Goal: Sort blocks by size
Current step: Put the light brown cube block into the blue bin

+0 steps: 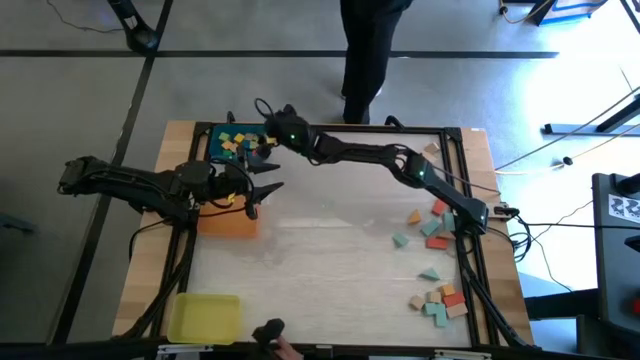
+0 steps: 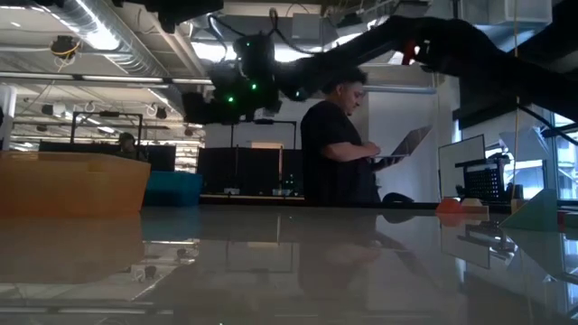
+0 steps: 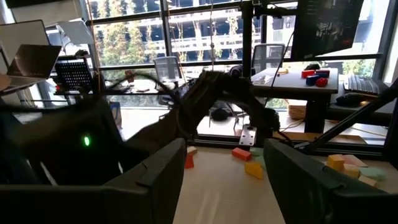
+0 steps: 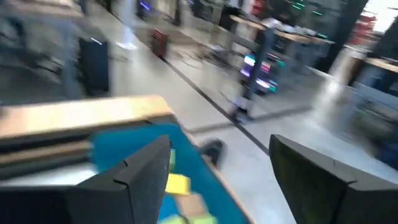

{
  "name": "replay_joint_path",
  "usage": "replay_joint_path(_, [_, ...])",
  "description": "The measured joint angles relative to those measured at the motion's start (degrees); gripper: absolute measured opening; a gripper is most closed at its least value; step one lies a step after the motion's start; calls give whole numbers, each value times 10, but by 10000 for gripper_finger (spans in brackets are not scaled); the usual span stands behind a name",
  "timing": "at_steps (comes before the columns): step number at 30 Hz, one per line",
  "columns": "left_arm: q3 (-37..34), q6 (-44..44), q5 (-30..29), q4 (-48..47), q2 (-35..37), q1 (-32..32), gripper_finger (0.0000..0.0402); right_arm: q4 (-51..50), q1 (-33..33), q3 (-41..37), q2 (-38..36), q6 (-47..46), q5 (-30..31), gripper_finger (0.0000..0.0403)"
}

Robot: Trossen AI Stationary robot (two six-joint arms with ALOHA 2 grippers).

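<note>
Several blocks [image 1: 237, 142] in yellow and orange lie in the blue tray [image 1: 214, 137] at the far left. In the right wrist view, yellow blocks [image 4: 177, 184] show in that tray [image 4: 118, 149]. My right gripper [image 1: 262, 147] reaches across the table and hovers open over the tray's right edge, with nothing between its fingers [image 4: 134, 177]. My left gripper [image 1: 263, 197] stands open and level above the right side of the orange tray [image 1: 228, 222], holding nothing. Loose pink, orange, red and teal blocks [image 1: 432, 226] lie on the table's right side. More blocks [image 1: 440, 301] lie near the right front.
A yellow tray [image 1: 205, 318] sits at the near left corner. A person [image 1: 368, 50] stands beyond the far edge with a laptop [image 2: 406, 144]. The wooden table's middle [image 1: 330, 250] is bare. A dark object [image 1: 268, 332] shows at the near edge.
</note>
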State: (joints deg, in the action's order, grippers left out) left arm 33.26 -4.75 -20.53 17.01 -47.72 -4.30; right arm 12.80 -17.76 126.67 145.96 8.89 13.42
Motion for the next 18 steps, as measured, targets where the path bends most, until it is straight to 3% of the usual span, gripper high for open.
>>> replay_joint_path(5, [0, -4, 0, -6, 0, -7, 205, -86, -5, 0, -28, 17, 79, 269])
replay_joint_path(18, [0, -5, 0, -34, 16, -17, 205, -272, -26, -1, -111, 56, 126, 269])
